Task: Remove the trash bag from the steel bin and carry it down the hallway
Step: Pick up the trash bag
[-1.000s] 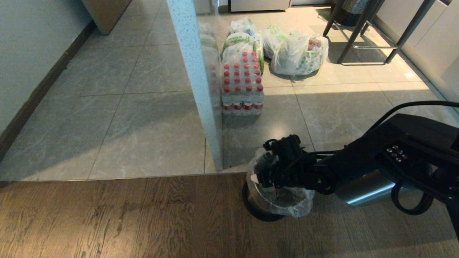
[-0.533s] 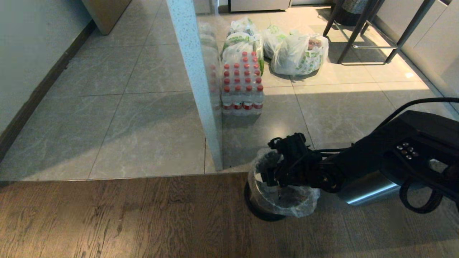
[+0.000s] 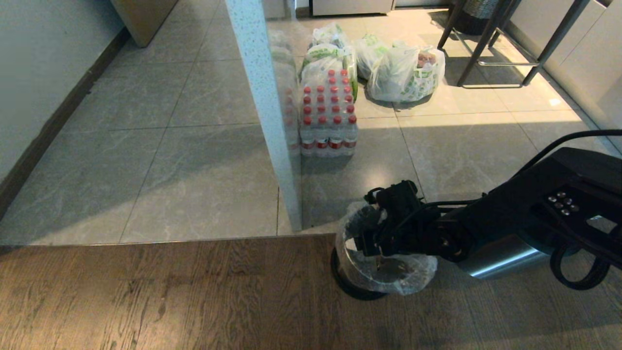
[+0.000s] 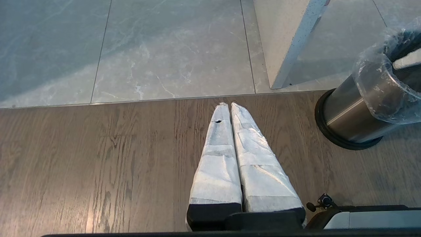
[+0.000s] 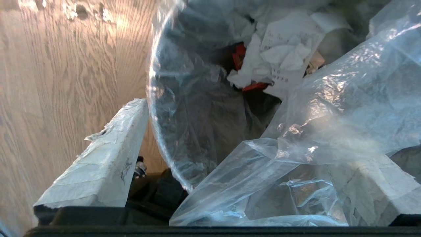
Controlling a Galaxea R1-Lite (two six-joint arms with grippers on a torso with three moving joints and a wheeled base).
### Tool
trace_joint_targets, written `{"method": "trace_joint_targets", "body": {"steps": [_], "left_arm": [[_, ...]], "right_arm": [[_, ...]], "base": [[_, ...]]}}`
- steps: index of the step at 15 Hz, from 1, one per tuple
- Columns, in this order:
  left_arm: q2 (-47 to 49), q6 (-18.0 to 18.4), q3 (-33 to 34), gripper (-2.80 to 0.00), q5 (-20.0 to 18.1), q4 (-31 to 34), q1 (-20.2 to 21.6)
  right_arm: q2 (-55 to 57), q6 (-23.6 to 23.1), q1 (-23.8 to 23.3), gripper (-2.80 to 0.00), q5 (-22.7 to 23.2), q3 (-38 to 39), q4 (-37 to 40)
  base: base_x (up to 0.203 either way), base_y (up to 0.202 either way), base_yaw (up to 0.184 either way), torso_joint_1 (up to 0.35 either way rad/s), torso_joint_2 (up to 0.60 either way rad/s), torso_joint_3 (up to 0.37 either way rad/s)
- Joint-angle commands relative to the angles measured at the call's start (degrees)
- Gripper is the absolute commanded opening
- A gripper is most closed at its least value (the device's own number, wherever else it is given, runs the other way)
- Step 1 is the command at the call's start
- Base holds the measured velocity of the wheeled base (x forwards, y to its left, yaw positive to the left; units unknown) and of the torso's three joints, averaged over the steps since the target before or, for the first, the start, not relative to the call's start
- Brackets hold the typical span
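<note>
Right tool (image 5: 230,158), white-wrapped fingers (image 5: 105,154) spread wide, straddling the rim of the clear, thin, crinkly plastic trash bag (image 3: 388,272): one finger outside, the other under loose film, gripping nothing. Bag seated in the small round brushed-steel bin (image 4: 348,118) on brown wood flooring, crumpled white paper (image 5: 279,52) inside. Left tool (image 4: 232,104) pressed shut and empty above the wood floor, beside the bin. Grey marbled tiles (image 3: 194,180) beyond.

The floor is brown wood planks (image 3: 170,291) across the lower frame and grey marbled tiles (image 3: 194,170) above. The steel bin (image 3: 362,284) stands on the wood at lower centre-right. A pack of red-capped bottles (image 3: 328,116) and white grocery bags (image 3: 403,73) sit on the tiles at upper centre.
</note>
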Motion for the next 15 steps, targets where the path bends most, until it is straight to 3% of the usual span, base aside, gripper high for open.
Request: {"method": "trace_joint_targets", "body": {"steps": [1, 15], "left_arm": [[-0.06, -0.02, 0.09, -2.8, 0.02, -0.02, 0.01], [0.02, -0.02, 0.09, -2.8, 0.02, -0.02, 0.01]], "right_arm": [[0.55, 0.01, 0.02, 0.0, -0.08, -0.59, -0.35], [3.63, -0.71, -0.51, 0.0, -0.36, -1.41, -2.34]], "base": [[0.0, 0.0, 0.0, 0.0, 0.0, 0.0], [0.0, 0.0, 0.0, 0.0, 0.0, 0.0]]}}
